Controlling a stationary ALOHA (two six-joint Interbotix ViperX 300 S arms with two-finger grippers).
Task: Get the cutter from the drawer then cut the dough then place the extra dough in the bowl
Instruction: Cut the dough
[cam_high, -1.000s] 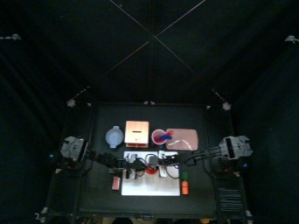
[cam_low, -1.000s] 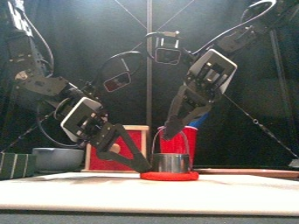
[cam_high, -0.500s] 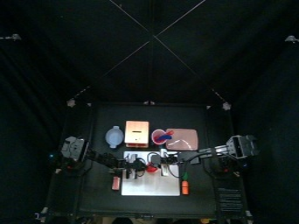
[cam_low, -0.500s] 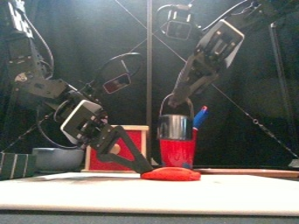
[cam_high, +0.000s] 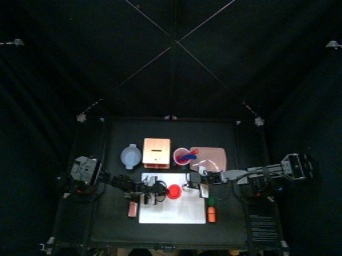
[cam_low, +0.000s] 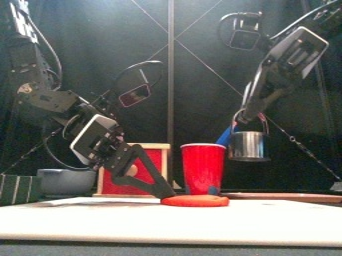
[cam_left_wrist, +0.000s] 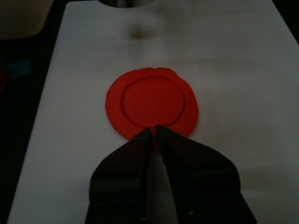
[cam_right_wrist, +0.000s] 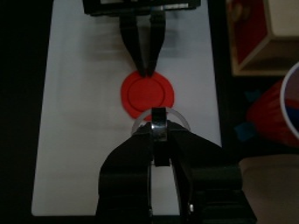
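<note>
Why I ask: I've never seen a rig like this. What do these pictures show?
This is a robot with two black arms at a small table; each ends in a two-jawed tool. One picture looks down from high above, one looks level across the table from its front, and two come from cameras on the wrists. On the table: a white board with a flat red dough on it, a red cup, a wooden box, a bowl and a pink tray. The left tool, shut, touches the dough's edge. The right tool holds a metal cutter by its wire handle, in the air, right of the cup as seen from the front.
</note>
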